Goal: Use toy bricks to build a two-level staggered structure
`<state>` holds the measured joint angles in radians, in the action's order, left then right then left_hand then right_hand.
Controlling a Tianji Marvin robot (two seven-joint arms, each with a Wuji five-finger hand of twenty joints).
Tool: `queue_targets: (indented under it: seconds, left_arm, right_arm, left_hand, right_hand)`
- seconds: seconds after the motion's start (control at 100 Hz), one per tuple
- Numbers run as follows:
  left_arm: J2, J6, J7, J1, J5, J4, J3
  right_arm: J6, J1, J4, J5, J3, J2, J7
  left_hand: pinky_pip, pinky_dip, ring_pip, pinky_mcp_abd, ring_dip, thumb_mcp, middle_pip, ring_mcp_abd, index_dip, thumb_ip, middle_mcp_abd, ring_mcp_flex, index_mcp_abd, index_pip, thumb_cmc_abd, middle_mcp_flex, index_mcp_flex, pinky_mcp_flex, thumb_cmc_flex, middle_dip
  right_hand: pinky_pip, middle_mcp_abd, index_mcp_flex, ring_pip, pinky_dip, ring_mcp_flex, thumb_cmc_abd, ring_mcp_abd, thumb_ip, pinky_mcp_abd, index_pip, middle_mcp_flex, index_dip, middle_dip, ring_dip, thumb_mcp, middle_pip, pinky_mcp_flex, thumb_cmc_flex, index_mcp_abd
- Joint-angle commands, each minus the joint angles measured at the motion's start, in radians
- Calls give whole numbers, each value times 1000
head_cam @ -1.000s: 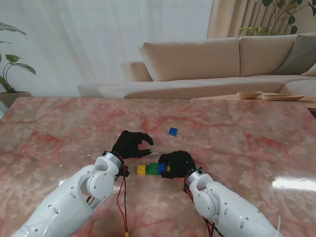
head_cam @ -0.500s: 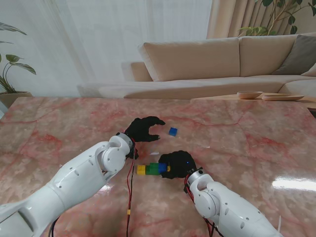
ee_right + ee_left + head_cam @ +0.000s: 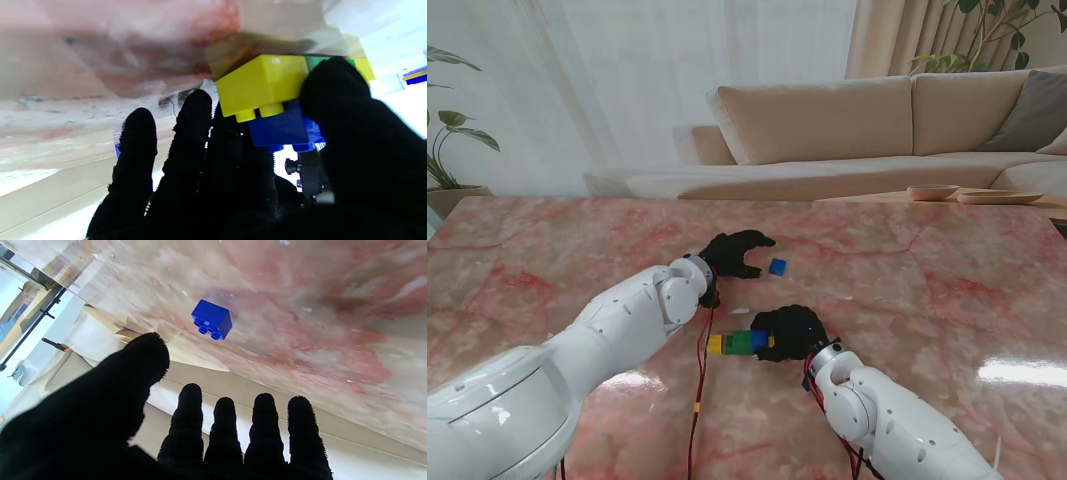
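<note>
right hand point(image 3: 789, 332): nearest, clamped on brick stack point(image 3: 739, 343), thumb on the blue top brick point(image 3: 283, 128)
brick stack: yellow-green-yellow row on surface point(image 3: 927, 300), blue one straddling on top
left hand point(image 3: 737, 253): farther out, fingers spread, holding nothing
loose blue brick point(image 3: 777, 266): just right of left hand, apart from it

A polished pink marble-look table top point(image 3: 947, 290) is seen, glossy and reflective. On it, small smooth glossy plastic bricks are shown: a loose blue one point(image 3: 211, 320) and joined yellow point(image 3: 263, 85) and blue point(image 3: 283, 128) ones. Both hands are covered in matt, fuzzy black knitted cloth gloves point(image 3: 100, 413). Arm shells point(image 3: 617, 330) are glossy white plastic.
</note>
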<state>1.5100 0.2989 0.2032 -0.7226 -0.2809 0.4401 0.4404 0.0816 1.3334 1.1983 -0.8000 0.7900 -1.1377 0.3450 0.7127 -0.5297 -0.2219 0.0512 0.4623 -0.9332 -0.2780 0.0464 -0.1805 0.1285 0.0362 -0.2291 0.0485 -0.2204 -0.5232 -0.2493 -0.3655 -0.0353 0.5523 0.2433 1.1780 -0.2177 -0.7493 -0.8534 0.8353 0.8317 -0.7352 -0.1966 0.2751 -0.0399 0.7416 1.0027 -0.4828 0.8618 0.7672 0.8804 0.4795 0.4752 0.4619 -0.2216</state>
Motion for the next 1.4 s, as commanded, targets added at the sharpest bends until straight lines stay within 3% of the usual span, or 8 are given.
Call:
queue_targets:
  seconds: [0.0,0.3,0.42,0.62,0.71,0.84,1.18,1.39]
  left_arm:
    - [31,19,3,15,-4,-19,-6]
    - [118,79,-34,69,-25,-178,-61]
    - [123,68,-65,75,-23,-179,-71]
    - [125,47,-163,88,-9,-179,-89]
    - [125,47,-189,90,-4,-180,-94]
    - [125,48,-219,95,-4,-180,-105]
    - [120,36,-303,107,0,-181,-129]
    - [116,30,-292,101,-4,-180,-130]
  right_arm:
    - [-3,18,-19,2,-2,6,-24]
    - [5,21,-16,2,4,8,-27]
    - [10,23,-14,2,7,9,-32]
    - [15,27,-11,7,11,10,-38]
    - [18,27,-11,8,13,10,-39]
    - [18,28,-10,10,15,9,-40]
    - [23,29,-6,10,16,11,-49]
    - [24,29,-3,8,14,13,-53]
  left_hand:
    - [-67,13,17,-14,-19,-18,40,-41,28,-23,32,57,-3,41,39,37,24,-14,-19,-26]
    - [-292,-30,104,-34,-81,110,138,-76,59,-54,37,161,-59,97,167,63,54,-26,-104,-85]
    - [-345,-60,120,-38,-70,182,152,-81,56,-61,33,168,-74,92,229,70,63,-31,-123,-94]
    - [-504,-145,176,-56,-81,555,206,-90,59,-100,52,179,-87,95,469,84,95,-39,-103,-128]
    - [-531,-149,178,-61,-101,724,210,-96,56,-111,60,180,-83,89,559,90,96,-33,-51,-117]
    - [-544,-124,177,-65,-115,829,219,-102,54,-114,64,179,-87,84,618,92,93,-29,-12,-110]
    - [-550,-109,171,-78,-101,875,180,-104,41,-117,41,178,-106,61,662,73,61,-26,-7,-87]
    - [-539,-116,137,-83,-54,894,65,-85,15,-119,4,159,-128,30,658,42,-2,-27,9,-30]
  right_hand:
    - [32,-25,-83,-12,4,34,54,-10,4,1,125,97,-22,23,10,76,58,-4,72,-162]
    - [34,-24,-87,-14,5,36,51,-9,4,2,128,99,-22,26,11,81,62,-4,73,-162]
    - [34,-23,-87,-14,5,37,53,-9,5,3,127,99,-22,26,12,82,62,-4,71,-161]
    - [34,-22,-88,-15,5,37,56,-8,4,4,128,102,-21,27,12,85,63,-5,71,-163]
    - [34,-22,-89,-15,5,38,56,-8,4,4,128,103,-21,27,12,86,64,-5,71,-162]
    - [35,-23,-90,-16,5,38,58,-8,4,4,131,104,-22,29,12,89,65,-5,70,-161]
    - [35,-23,-91,-16,6,38,60,-8,4,4,131,103,-24,30,13,91,66,-5,68,-162]
    - [35,-22,-90,-16,6,37,61,-8,3,5,131,103,-24,30,13,92,66,-5,68,-162]
